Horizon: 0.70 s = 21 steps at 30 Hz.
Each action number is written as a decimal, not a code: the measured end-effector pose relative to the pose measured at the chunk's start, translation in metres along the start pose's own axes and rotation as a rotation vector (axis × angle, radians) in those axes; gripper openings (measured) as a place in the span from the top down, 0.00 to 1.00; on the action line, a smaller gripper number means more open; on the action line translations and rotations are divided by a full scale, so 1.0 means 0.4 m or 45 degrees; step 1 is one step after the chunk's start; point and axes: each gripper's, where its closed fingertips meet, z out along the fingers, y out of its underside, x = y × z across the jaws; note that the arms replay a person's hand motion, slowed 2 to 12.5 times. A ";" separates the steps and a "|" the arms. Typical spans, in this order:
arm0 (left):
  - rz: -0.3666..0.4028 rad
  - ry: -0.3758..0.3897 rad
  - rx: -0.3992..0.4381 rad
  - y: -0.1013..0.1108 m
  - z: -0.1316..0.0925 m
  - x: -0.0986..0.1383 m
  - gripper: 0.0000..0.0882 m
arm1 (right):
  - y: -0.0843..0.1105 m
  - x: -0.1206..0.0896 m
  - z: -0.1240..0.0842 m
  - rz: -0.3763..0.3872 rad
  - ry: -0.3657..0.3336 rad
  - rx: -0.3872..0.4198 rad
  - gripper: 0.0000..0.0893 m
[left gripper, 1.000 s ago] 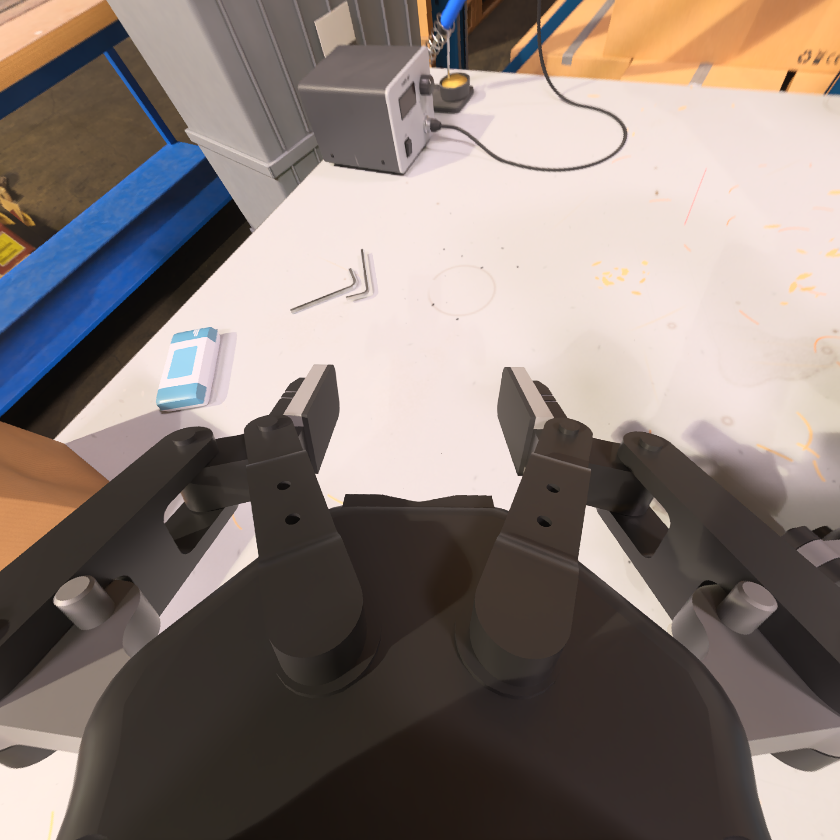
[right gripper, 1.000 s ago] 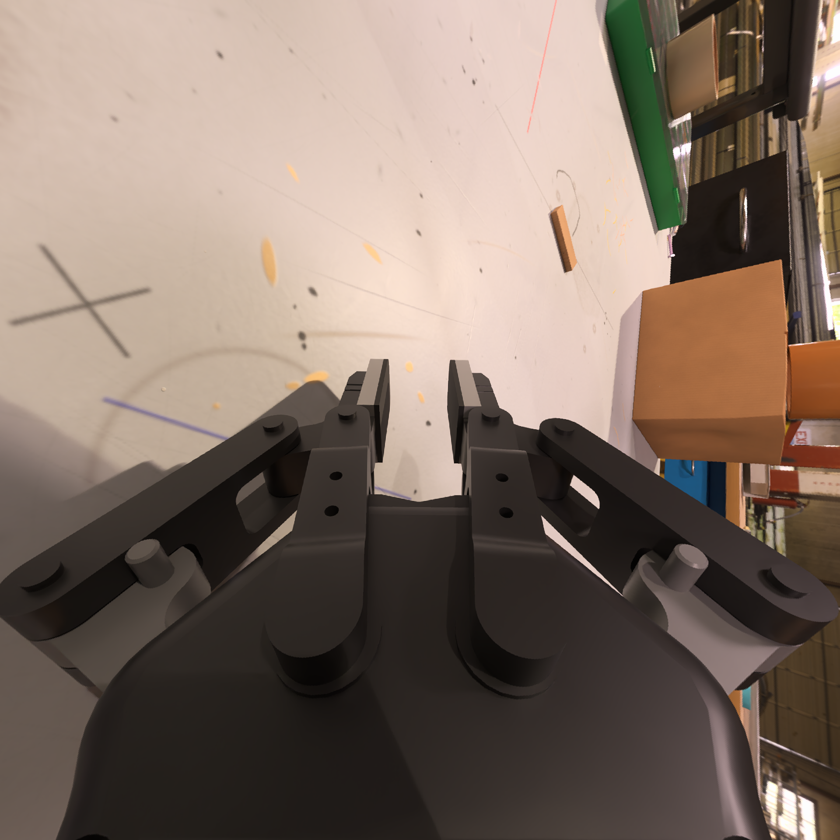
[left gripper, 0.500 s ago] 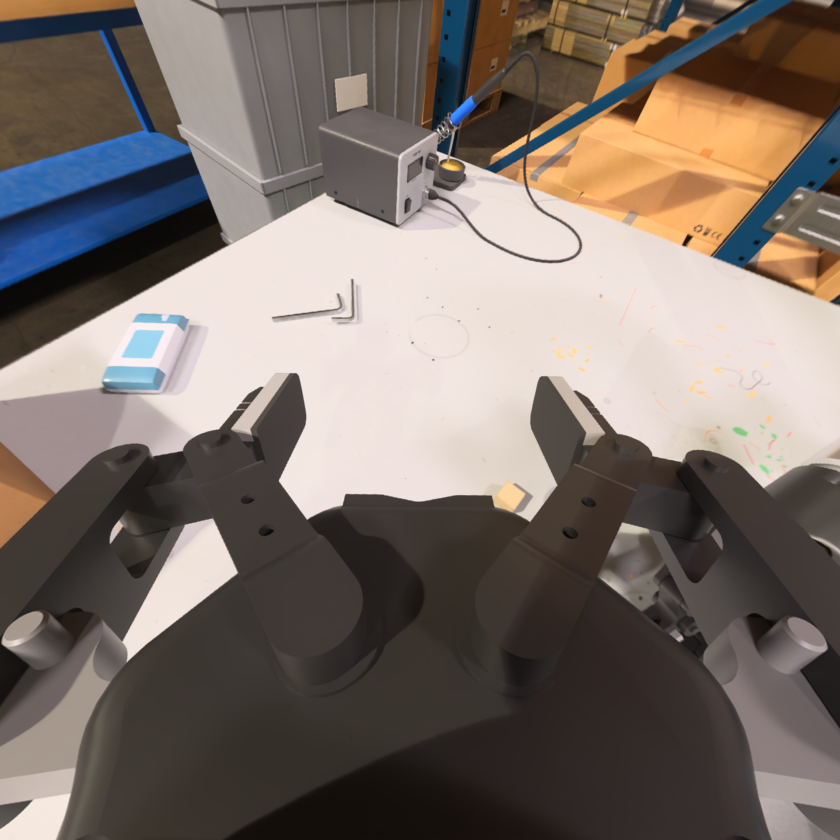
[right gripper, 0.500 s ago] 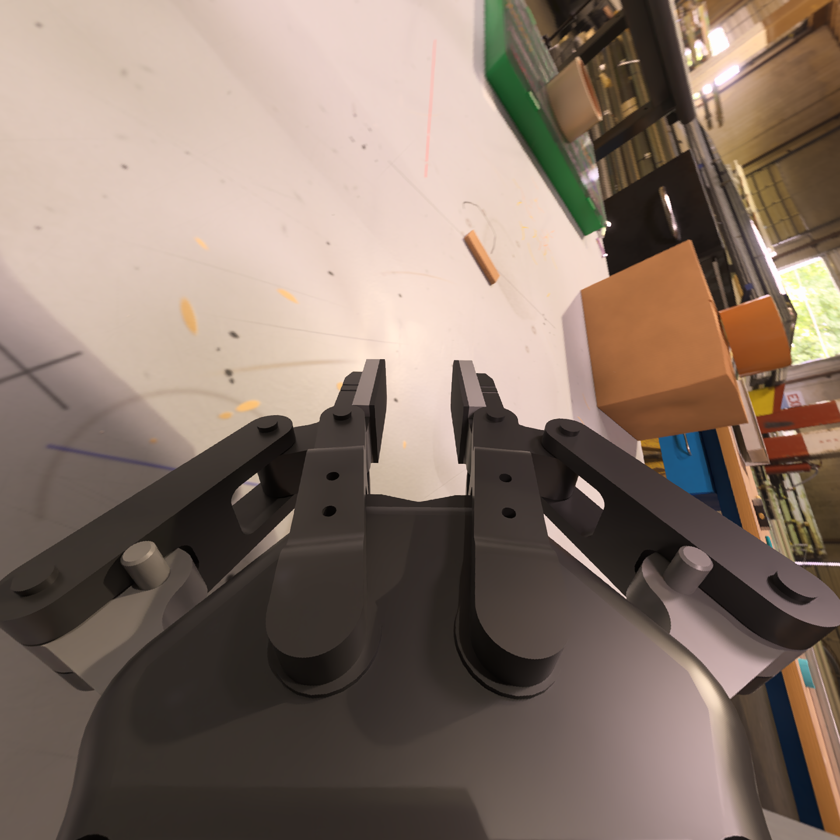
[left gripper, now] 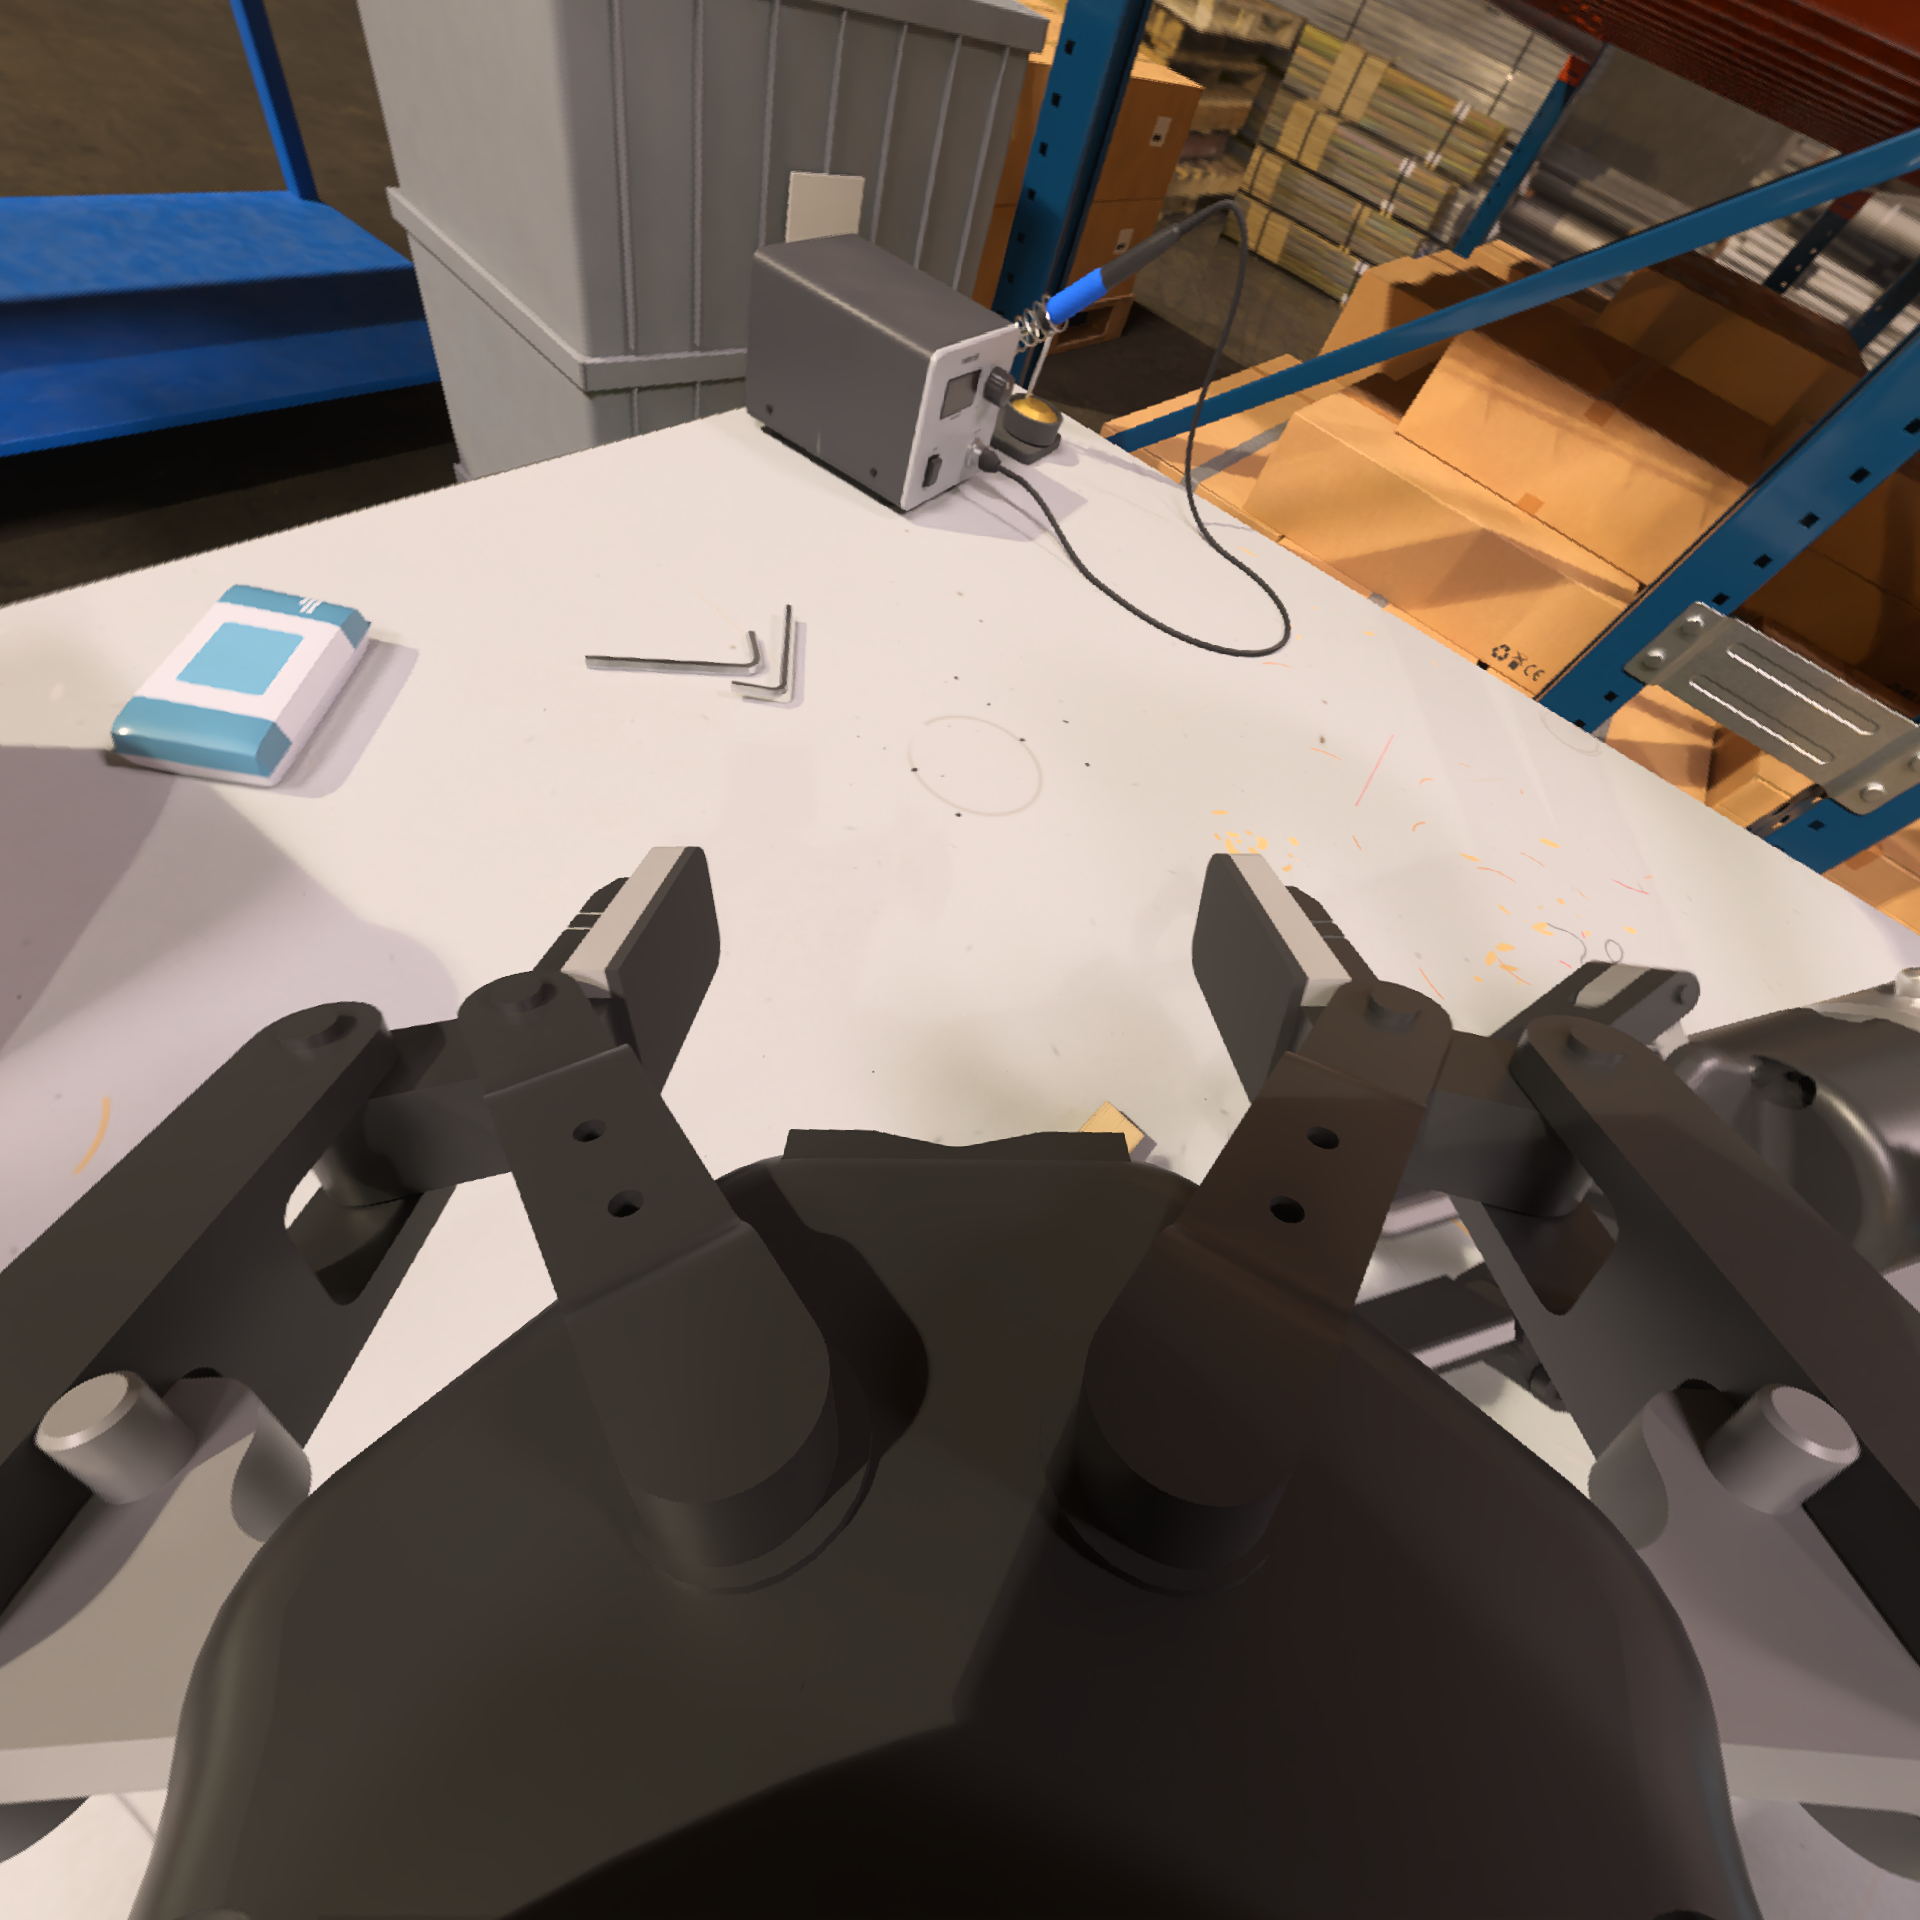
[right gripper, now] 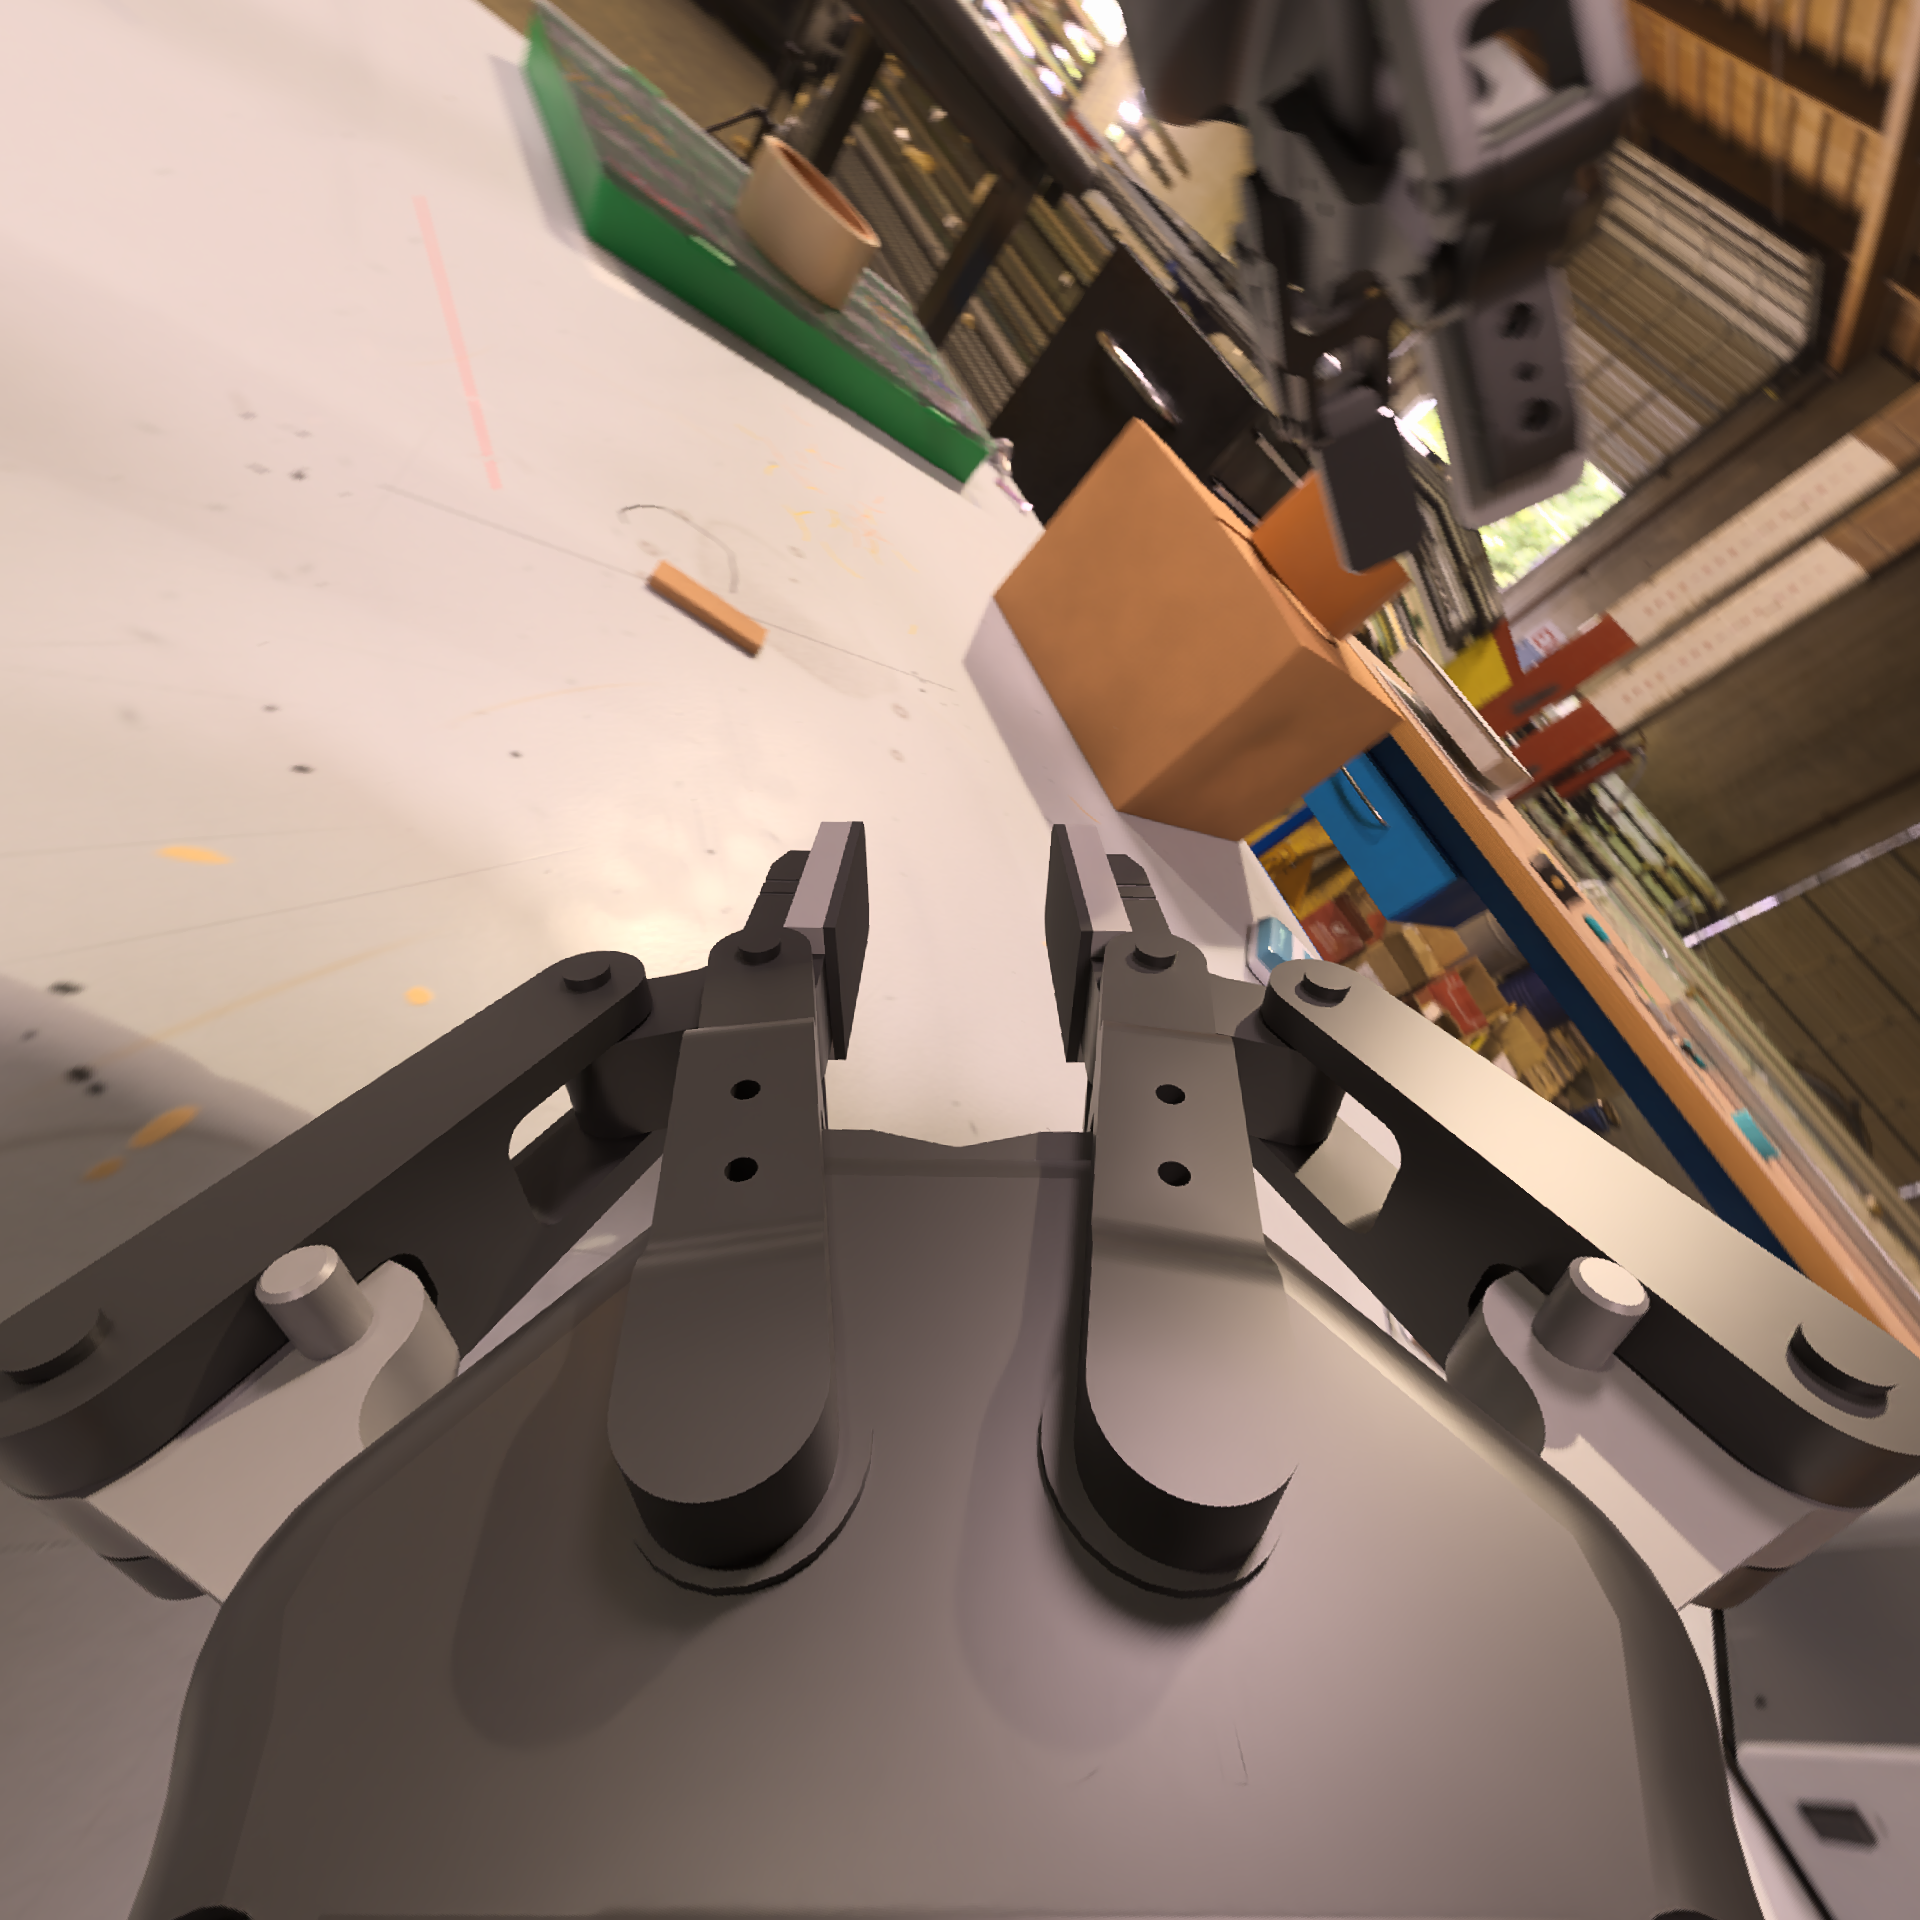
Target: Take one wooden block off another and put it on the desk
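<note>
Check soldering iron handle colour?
Blue soldering iron handle, dark cable; clearest in the left wrist view.

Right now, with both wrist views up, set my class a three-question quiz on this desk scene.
1. True or false: the left pincer is shut on a wooden block.
2. What lies nearer the soldering station: A) the two hex keys, B) the blue and white packet, C) the wooden block?
3. Fill in: in the right wrist view, a wooden block lies flat on the ____.

Key: 1 false, both pincers (right) are open and empty. 2 A. 3 desk.
</note>
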 end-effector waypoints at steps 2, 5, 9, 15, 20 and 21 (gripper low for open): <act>-0.020 -0.020 0.004 0.010 -0.001 -0.010 0.16 | 0.008 0.029 -0.002 0.063 0.060 -0.014 0.64; -0.049 -0.058 0.009 0.025 -0.004 -0.028 0.30 | 0.026 0.068 -0.005 0.164 0.139 -0.047 0.63; -0.082 -0.105 0.027 0.040 -0.009 -0.049 0.45 | 0.053 0.109 -0.008 0.294 0.220 -0.083 0.60; -0.117 -0.113 0.060 0.047 -0.010 -0.061 0.50 | 0.097 0.151 -0.011 0.453 0.290 -0.134 0.53; -0.154 -0.096 0.033 0.057 -0.005 -0.064 0.47 | 0.123 0.179 -0.013 0.547 0.319 -0.160 0.50; -0.160 -0.092 0.024 0.059 -0.005 -0.064 0.46 | 0.127 0.185 -0.014 0.564 0.326 -0.164 0.50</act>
